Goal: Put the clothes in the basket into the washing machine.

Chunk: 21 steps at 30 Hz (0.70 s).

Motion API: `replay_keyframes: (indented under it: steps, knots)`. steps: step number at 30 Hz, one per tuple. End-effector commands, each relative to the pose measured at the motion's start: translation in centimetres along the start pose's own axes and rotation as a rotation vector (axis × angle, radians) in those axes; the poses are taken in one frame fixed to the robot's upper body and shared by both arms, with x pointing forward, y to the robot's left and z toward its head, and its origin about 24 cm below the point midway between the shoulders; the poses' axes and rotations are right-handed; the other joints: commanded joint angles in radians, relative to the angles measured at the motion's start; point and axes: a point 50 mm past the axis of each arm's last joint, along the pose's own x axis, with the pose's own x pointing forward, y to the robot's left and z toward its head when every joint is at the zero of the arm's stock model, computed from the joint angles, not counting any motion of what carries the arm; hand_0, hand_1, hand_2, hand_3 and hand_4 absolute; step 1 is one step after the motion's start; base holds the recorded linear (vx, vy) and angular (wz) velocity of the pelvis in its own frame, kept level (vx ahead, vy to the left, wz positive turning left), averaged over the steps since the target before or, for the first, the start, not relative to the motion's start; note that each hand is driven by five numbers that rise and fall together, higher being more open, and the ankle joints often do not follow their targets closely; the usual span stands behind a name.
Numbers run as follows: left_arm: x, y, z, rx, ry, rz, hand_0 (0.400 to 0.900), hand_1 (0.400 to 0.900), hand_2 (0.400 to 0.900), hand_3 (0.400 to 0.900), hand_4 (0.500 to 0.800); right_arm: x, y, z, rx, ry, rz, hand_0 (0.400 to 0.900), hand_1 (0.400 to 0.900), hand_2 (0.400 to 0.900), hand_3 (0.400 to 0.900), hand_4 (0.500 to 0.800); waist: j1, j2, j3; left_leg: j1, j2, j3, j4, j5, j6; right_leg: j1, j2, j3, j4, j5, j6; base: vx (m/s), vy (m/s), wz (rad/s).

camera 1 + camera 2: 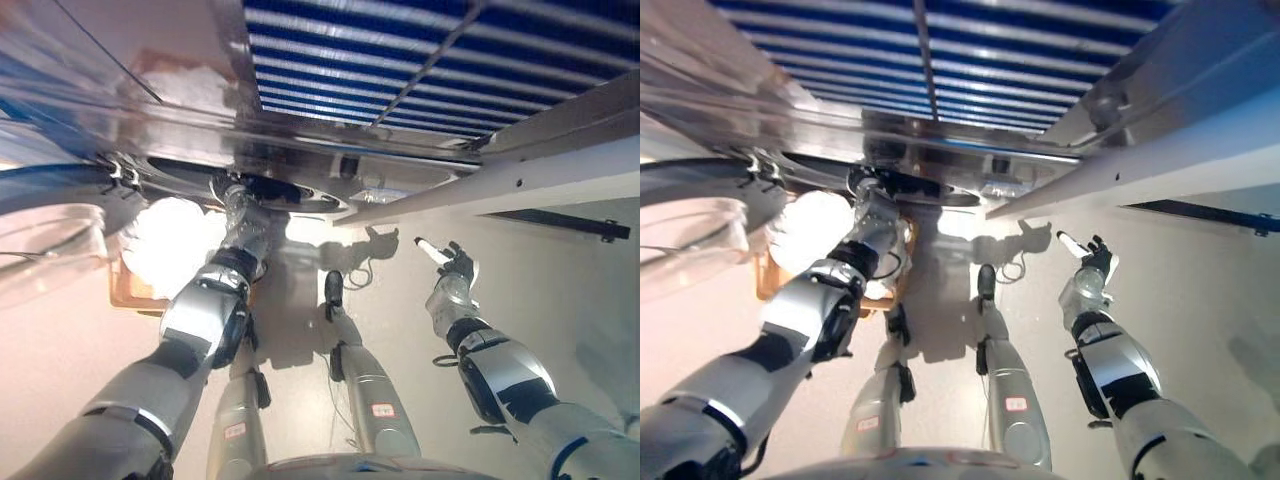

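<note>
left hand (868, 192) reaches into washer (250, 190) opening, fingers hidden, cannot tell. right hand (452, 270) free, fingers apart. clothes (170, 245) in basket (125, 290) below.

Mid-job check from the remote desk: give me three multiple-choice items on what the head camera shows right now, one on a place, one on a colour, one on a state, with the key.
1. Where does the left arm reach?
A. up into the washing machine's round opening
B. down to the floor
C. across to the right hand

2. What colour are the clothes in the basket?
A. red
B. white
C. black

3. How is the right hand?
A. curled round a cloth
B. open and empty
C. pressed on the door

Key:
1 A: the left hand goes into the dark opening of the washing machine, its fingers hidden there.
2 B: the clothes in the basket below the opening are white.
3 B: the right hand hangs in the air with straight fingers, holding nothing.
</note>
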Motion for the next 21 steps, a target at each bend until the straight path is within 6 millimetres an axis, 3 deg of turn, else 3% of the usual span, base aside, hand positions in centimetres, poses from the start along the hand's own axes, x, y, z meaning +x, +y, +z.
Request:
replay_keyframes:
  steps: [1, 3, 5, 6, 8, 11, 12, 13, 17, 21]
  knots:
    - [0.3, -4.6, 7.7, 0.052, -0.275, -0.073, 0.400, 0.400, 0.400, 0.400, 0.500, 0.9, -1.0, 4.5, 0.049, -0.155, -0.109, 0.900, 0.900, 0.900, 0.900, 0.800, -0.021, -0.045, 0.071, -0.119, -0.034, -0.042, 0.192, -0.102, 0.013, -0.003, 0.056, -0.022, 0.089, -0.041, 0.074, -0.04, 0.026, -0.20]
    - [0.0, -5.2, 9.4, 0.115, -0.360, -0.067, 0.400, 0.400, 0.400, 0.400, 0.500, 1.0, -2.3, 3.2, 0.040, -0.147, -0.142, 0.900, 0.900, 0.900, 0.900, 0.800, -0.036, -0.048, 0.061, -0.172, -0.025, -0.038, 0.220, -0.115, 0.018, -0.051, 0.051, -0.021, 0.099, -0.037, 0.079, 0.00, 0.017, -0.15]
    - [-0.1, -5.5, 10.6, 0.178, -0.433, -0.084, 0.400, 0.400, 0.400, 0.400, 0.500, 0.6, -4.4, -0.2, 0.022, -0.098, -0.169, 0.900, 0.900, 0.900, 0.900, 0.800, -0.051, -0.051, 0.058, -0.194, -0.020, -0.037, 0.236, -0.121, 0.023, -0.071, 0.051, -0.019, 0.107, -0.035, 0.081, 0.02, 0.014, -0.06]
    - [0.0, -5.2, 10.6, 0.155, -0.428, -0.084, 0.400, 0.400, 0.400, 0.400, 0.500, 0.2, -5.4, -2.5, 0.008, -0.048, -0.178, 0.900, 0.900, 0.900, 0.900, 0.800, -0.057, -0.048, 0.056, -0.197, -0.022, -0.037, 0.234, -0.125, 0.025, -0.077, 0.051, -0.017, 0.108, -0.037, 0.081, 0.00, 0.000, 0.00]
    - [0.2, -4.6, 10.4, 0.098, -0.408, -0.070, 0.400, 0.400, 0.400, 0.400, 0.500, -0.5, -6.8, -4.7, 0.008, -0.009, -0.186, 0.900, 0.900, 0.900, 0.900, 0.800, -0.064, -0.044, 0.047, -0.196, -0.023, -0.040, 0.233, -0.128, 0.026, -0.077, 0.048, -0.020, 0.108, -0.041, 0.079, 0.03, 0.029, 0.04]
    - [0.7, -3.1, 9.3, 0.006, -0.342, -0.080, 0.408, 0.408, 0.408, 0.408, 0.505, -0.9, -7.3, -5.8, 0.012, 0.003, -0.160, 0.900, 0.900, 0.900, 0.900, 0.800, -0.068, -0.033, 0.025, -0.180, -0.032, -0.046, 0.220, -0.137, 0.026, -0.073, 0.049, -0.018, 0.105, -0.050, 0.075, 0.04, 0.030, 0.05]
    - [0.8, -2.5, 9.1, -0.011, -0.333, -0.080, 0.739, 0.739, 0.739, 0.739, 0.704, -0.8, -7.2, -5.7, 0.002, -0.005, -0.144, 0.900, 0.900, 0.900, 0.900, 0.800, -0.066, -0.025, 0.013, -0.173, -0.036, -0.047, 0.212, -0.139, 0.026, -0.070, 0.049, -0.017, 0.101, -0.050, 0.074, 0.05, 0.039, 0.04]
    - [0.9, -2.4, 9.0, -0.012, -0.331, -0.079, 0.900, 0.900, 0.900, 0.900, 0.800, -0.8, -7.2, -5.7, 0.000, -0.005, -0.144, 0.900, 0.900, 0.900, 0.900, 0.800, -0.067, -0.024, 0.011, -0.172, -0.036, -0.047, 0.210, -0.139, 0.026, -0.070, 0.048, -0.017, 0.100, -0.050, 0.075, 0.03, 0.036, 0.05]
    - [0.7, -2.5, 8.4, 0.024, -0.327, -0.107, 0.900, 0.900, 0.900, 0.900, 0.800, -0.7, -7.1, -5.3, -0.031, -0.021, -0.109, 0.900, 0.900, 0.900, 0.900, 0.800, -0.063, -0.010, -0.024, -0.148, -0.045, -0.048, 0.179, -0.134, 0.023, -0.049, 0.046, -0.020, 0.081, -0.044, 0.075, 0.01, 0.014, 0.02]
    - [1.1, -1.5, 8.7, 0.122, -0.350, -0.085, 0.900, 0.900, 0.900, 0.900, 0.800, -0.9, -8.4, -6.3, -0.051, -0.010, -0.113, 0.900, 0.900, 0.900, 0.900, 0.800, -0.064, -0.010, -0.033, -0.123, -0.045, -0.046, 0.164, -0.127, 0.022, -0.025, 0.047, -0.025, 0.069, -0.039, 0.075, 0.00, 0.000, 0.00]
